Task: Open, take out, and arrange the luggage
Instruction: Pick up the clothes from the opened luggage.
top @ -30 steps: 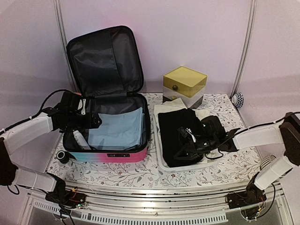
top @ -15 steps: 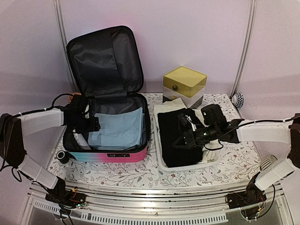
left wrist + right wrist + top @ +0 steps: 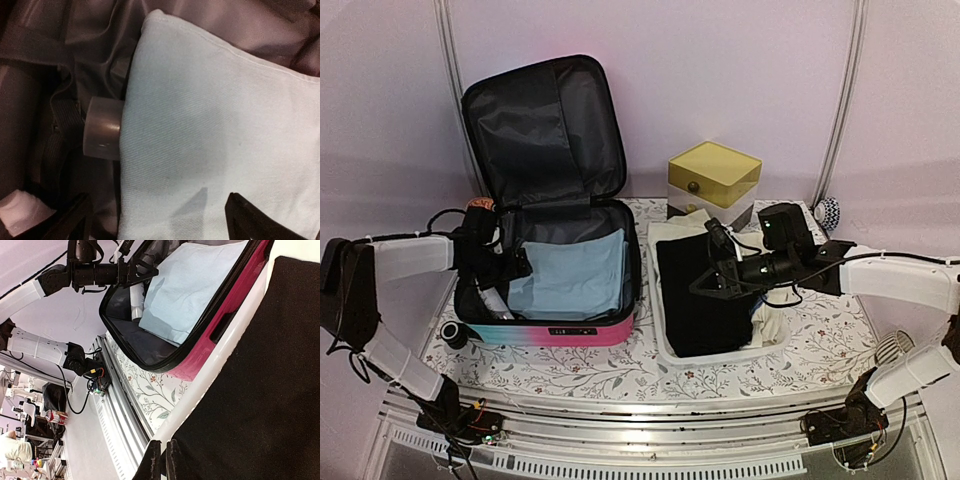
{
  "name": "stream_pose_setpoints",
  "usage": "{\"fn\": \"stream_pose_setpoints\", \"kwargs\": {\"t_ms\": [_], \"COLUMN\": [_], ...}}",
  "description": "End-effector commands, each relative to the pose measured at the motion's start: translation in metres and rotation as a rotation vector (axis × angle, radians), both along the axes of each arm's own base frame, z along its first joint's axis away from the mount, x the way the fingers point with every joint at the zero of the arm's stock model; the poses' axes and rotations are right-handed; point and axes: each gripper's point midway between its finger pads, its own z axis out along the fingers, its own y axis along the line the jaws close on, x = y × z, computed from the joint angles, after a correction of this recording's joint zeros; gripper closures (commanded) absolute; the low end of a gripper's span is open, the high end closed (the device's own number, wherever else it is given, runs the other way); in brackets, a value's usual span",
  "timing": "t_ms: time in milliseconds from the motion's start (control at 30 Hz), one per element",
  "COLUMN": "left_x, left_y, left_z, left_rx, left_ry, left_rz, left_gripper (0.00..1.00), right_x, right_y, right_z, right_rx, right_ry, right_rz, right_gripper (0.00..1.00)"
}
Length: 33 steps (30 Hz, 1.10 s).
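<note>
Left wrist view: the bottom edge cuts off the left gripper [image 3: 160,217], leaving two dark finger ends in sight. The light blue cloth [image 3: 215,125] runs out of frame to the right and below, and it covers part of a grey round cap [image 3: 102,128]; what the cap belongs to cannot be told. A pale item [image 3: 17,217] in the lower left corner is cropped. Top view: the small patterned object [image 3: 828,213] at the table's far right is too small to identify.
</note>
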Motion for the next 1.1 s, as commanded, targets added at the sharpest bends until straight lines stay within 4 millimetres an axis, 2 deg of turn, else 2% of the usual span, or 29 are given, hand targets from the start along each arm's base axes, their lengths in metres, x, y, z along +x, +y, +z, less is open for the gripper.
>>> {"fn": "stream_pose_setpoints", "kwargs": {"t_ms": [0,200,333,367,433,500,633,700,767,867,933,1067], "left_x": [0.004,0.009,0.015,0.016,0.019,0.021,0.019,0.016,0.012,0.005,0.0,-0.008], "left_y": [-0.013,-0.029,-0.046,-0.051,-0.059,-0.067,-0.078,-0.081,-0.082,-0.083,-0.085,-0.093], "left_z": [-0.015,-0.036,-0.039,-0.039,-0.036,-0.023,0.017,0.039,0.061,0.093,0.11,0.136], "left_rx": [-0.111,-0.193,-0.271,-0.293,-0.329,-0.367,-0.427,-0.445,-0.448,-0.445,-0.459,-0.457], "left_ry": [0.002,0.043,0.042,0.041,0.043,0.018,-0.079,-0.118,-0.157,-0.216,-0.233,-0.251], "left_rz": [-0.05,-0.09,-0.154,-0.174,-0.211,-0.243,-0.304,-0.327,-0.337,-0.347,-0.353,-0.382], "left_gripper": [0.08,0.11,0.17,0.2,0.34,0.5,0.89,1.0,1.0,1.0,1.0,1.0], "right_x": [0.005,0.005,0.004,0.004,0.004,0.003,0.005,0.013,0.03,0.041,0.046,0.044], "right_y": [0.0,0.0,0.0,0.0,0.0,0.001,0.001,-0.002,-0.004,0.004,0.013,0.033], "right_z": [-0.001,0.006,0.01,0.011,0.013,0.017,0.021,0.015,0.006,-0.001,0.005,0.029], "right_rx": [-0.015,-0.006,0.002,0.004,0.006,0.015,0.018,-0.016,-0.088,-0.138,-0.13,-0.072], "right_ry": [-0.023,-0.042,-0.05,-0.052,-0.05,-0.053,-0.062,-0.046,-0.01,0.031,0.023,-0.015], "right_rz": [-0.002,0.003,0.006,0.008,0.006,0.007,0.0,-0.046,-0.13,-0.174,-0.198,-0.197], "right_gripper": [0.92,0.92,0.92,0.92,0.92,0.92,0.91,0.91,0.91,0.91,0.91,0.88]}}
